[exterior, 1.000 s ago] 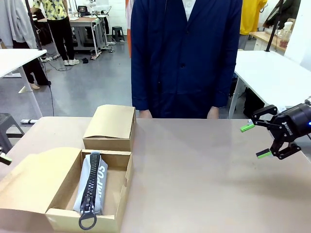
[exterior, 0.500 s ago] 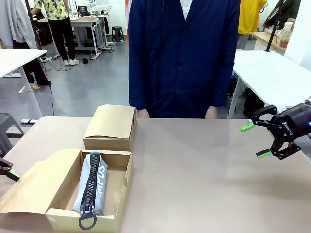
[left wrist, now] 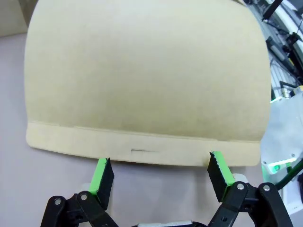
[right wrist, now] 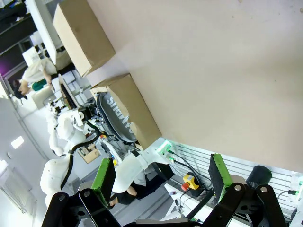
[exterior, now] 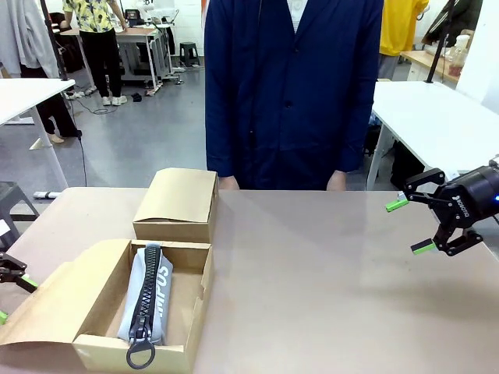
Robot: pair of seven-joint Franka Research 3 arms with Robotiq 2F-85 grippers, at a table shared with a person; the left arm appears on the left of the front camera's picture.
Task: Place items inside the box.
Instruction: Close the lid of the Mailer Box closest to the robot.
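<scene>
An open cardboard box (exterior: pixel 201 292) sits at the near left of the table, its lid flap (exterior: pixel 54 288) folded out to the left. Inside lies the pale grey-blue zip pencil case (exterior: pixel 148 300) with a large black zipper. My left gripper (exterior: pixel 15 298) is open at the picture's left edge, just off the flap's outer rim. In the left wrist view the flap (left wrist: pixel 142 80) stands right ahead of my open left gripper (left wrist: pixel 159 175). My right gripper (exterior: pixel 413 226) hovers open and empty over the table's right side. The right wrist view shows the box (right wrist: pixel 135 111) and pencil case (right wrist: pixel 113 118) far off.
A closed cardboard box (exterior: pixel 177 204) stands just behind the open one. A person in a dark navy coat (exterior: pixel 292 86) stands at the far edge, hands (exterior: pixel 228 183) resting by the table. Bare tabletop (exterior: pixel 327 288) stretches across the middle and right.
My left gripper has dropped lower along the left edge and come closer to the lid flap. The right gripper and the box contents have stayed put.
</scene>
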